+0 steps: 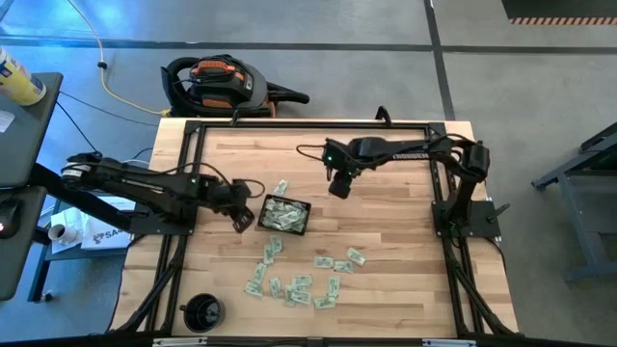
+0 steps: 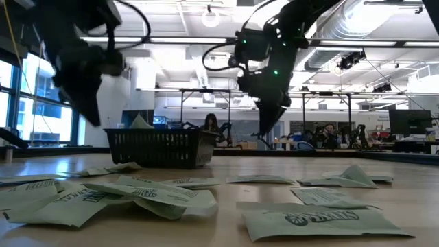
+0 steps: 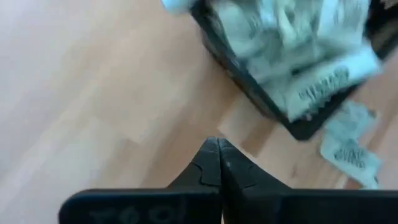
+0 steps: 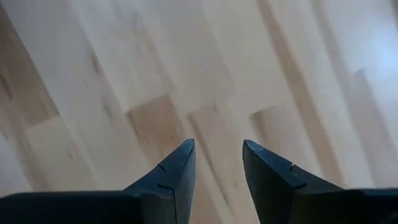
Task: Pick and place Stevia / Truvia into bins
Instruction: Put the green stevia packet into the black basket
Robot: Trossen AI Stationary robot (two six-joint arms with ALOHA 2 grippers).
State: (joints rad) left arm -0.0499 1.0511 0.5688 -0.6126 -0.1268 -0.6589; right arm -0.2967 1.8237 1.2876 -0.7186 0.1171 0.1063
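Just beside the small black rectangular mesh tray (image 1: 286,216), on its left-arm side, the left tool (image 1: 241,221) hangs over bare wood of the pale wooden plank worktop (image 1: 386,231); its two dark fingers (image 3: 219,163) are pressed together with nothing between them. The tray holds a heap of pale green and white paper sachets (image 1: 282,217), some poking above its low wall in the low view. One sachet (image 1: 281,187) lies on the worktop just beyond the tray, toward the far edge. A loose scatter of further sachets (image 1: 299,280) lies nearer the front edge than the tray, spread flat, some overlapping. The right tool (image 1: 338,185) sits above the worktop near the tray's far right corner, apart from it; its fingers (image 4: 180,168) stand apart, empty, only bare planks below. A round black cup-like object (image 1: 202,310) rests well apart from the tray, at the front left corner.
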